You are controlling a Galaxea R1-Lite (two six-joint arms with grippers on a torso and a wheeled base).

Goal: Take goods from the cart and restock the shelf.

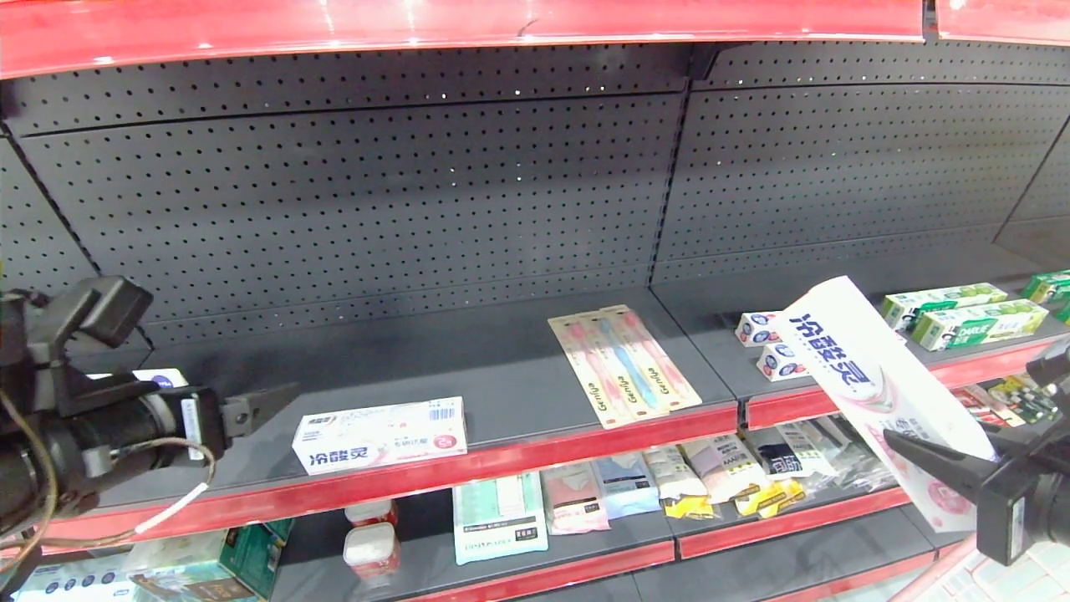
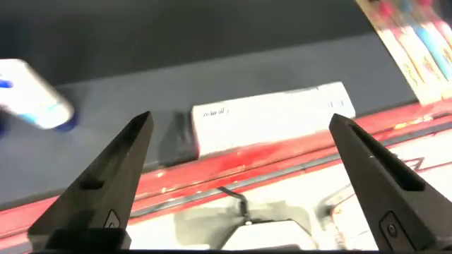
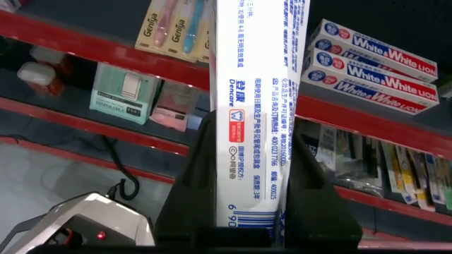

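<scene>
Though it looks bulky, the long white toothpaste carton (image 1: 869, 376) in the right gripper (image 3: 256, 176) is probably light: thin card round a tube, stiff along its length but easily dented on its broad faces. The fingers are closed on its lower end, one against each broad face, so most of the carton stands out beyond them, tilted up and leaning towards the shelf (image 1: 501, 351). It hangs in front of the right-hand bay, near the small boxes (image 1: 759, 328) lying there, and touches nothing that I can see. To my eye a grip that near one end leaves a lot of leverage, and the glossy card could slip or swing if it bumps the red lip; a hold closer to the middle would be steadier, and a harder squeeze would only crease it. The left gripper (image 2: 240, 123) is spread wide with nothing between its fingers, level with the shelf's front edge, just beside a matching carton (image 1: 380, 433) that lies flat there. The toothbrush packs (image 1: 625, 364) lie further along the same board.
</scene>
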